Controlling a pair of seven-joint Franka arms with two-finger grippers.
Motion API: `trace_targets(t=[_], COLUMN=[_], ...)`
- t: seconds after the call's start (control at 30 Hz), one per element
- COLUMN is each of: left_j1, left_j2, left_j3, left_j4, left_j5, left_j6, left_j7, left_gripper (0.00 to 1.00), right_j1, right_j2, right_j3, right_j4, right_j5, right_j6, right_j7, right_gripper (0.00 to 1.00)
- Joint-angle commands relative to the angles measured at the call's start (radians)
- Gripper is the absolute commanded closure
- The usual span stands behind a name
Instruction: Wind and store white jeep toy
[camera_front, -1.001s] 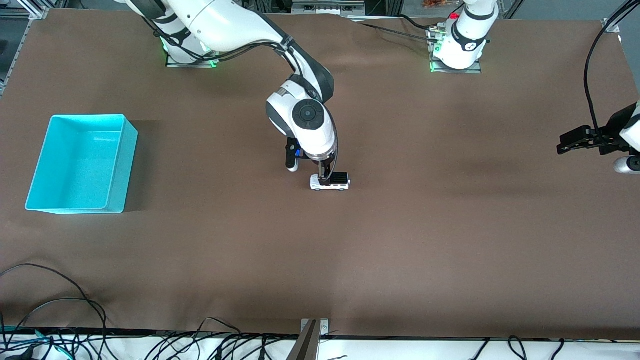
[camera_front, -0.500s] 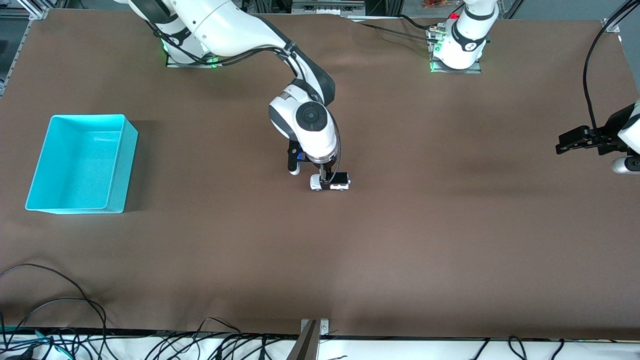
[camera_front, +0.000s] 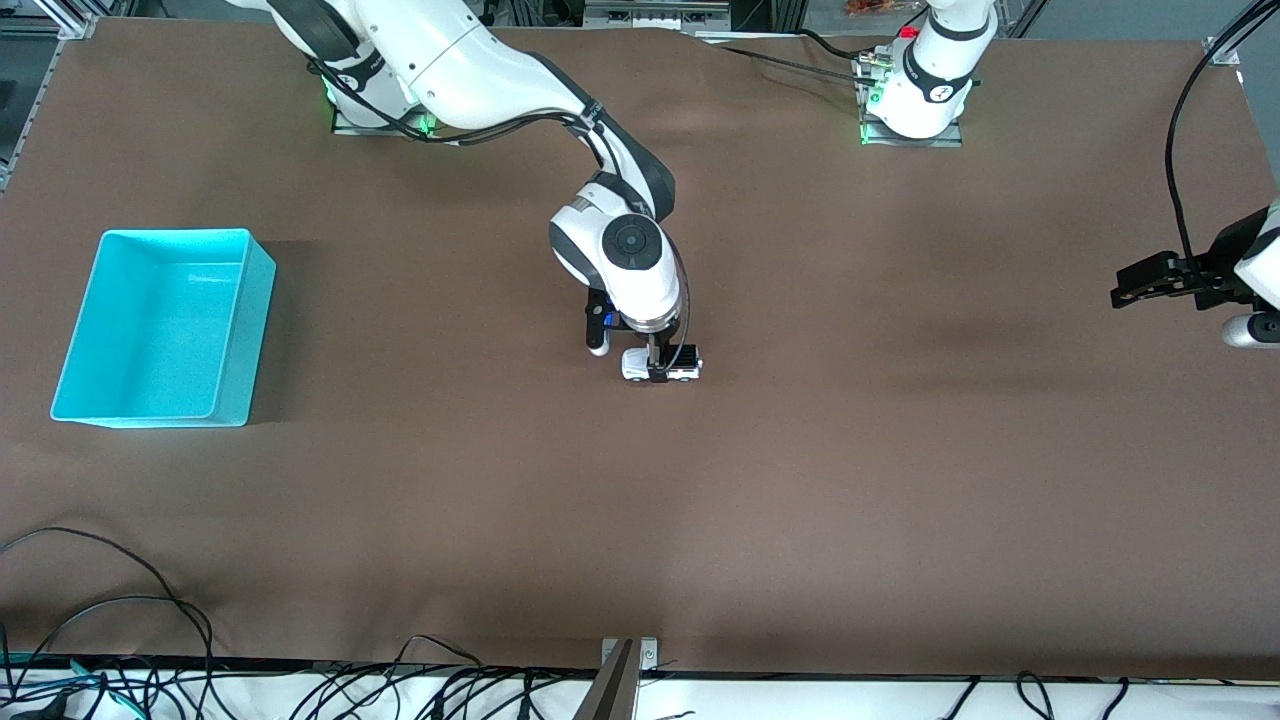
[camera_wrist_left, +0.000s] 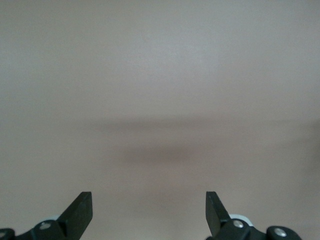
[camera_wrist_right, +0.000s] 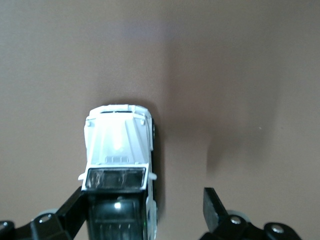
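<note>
The white jeep toy stands on its wheels near the middle of the worktop, its long axis running along the worktop's length. The right pincer is low over it with fingers spread and not yet pinching. In the right wrist view the jeep toy sits off-centre between the fingers, its roof close against one fingertip while the other stands clear of its side; judged from this, the pincer needs to shift sideways before pressing together across the toy's width. The left pincer waits over the left arm's end of the worktop, well apart, fingers spread over bare surface. The turquoise bin lies toward the right arm's end, open and unobstructed. Cables lie at the worktop's near edge, out of the way.
</note>
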Motion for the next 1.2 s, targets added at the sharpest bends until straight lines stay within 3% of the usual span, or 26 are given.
trace_targets(t=[0.0,0.3,0.33,0.43,0.5,0.63,1.17], left_j1=[0.003,0.003,0.003,0.003,0.003,0.003,0.001], left_j2=[-0.022,-0.022,-0.021,-0.021,-0.021,-0.021,-0.024], left_j3=[0.003,0.003,0.003,0.003,0.003,0.003,0.000], left_j4=[-0.019,-0.019,-0.019,-0.019,-0.019,-0.019,-0.018], left_j5=[-0.022,-0.022,-0.022,-0.022,-0.022,-0.022,-0.020], left_j6=[-0.006,-0.006,-0.004,-0.006,-0.006,-0.006,-0.004], left_j7=[0.028,0.028,0.029,0.029,0.029,0.029,0.028], left_gripper=[0.00,0.00,0.00,0.00,0.00,0.00,0.00], right_j1=[0.024,0.042,0.049,0.050,0.050,0.049,0.041], right_j2=[0.045,0.049,0.049,0.049,0.049,0.049,0.013], right_j3=[-0.023,-0.041,-0.044,-0.046,-0.047,-0.052,-0.054], right_j4=[0.054,0.052,0.052,0.052,0.052,0.052,0.052], right_j5=[-0.026,-0.038,-0.042,-0.043,-0.044,-0.044,-0.039], right_j6=[0.011,0.013,0.013,0.013,0.014,0.031,-0.007], right_j7=[0.029,0.028,0.028,0.028,0.026,0.026,0.022], right_gripper=[0.00,0.03,0.16,0.69,0.84,1.00,1.00])
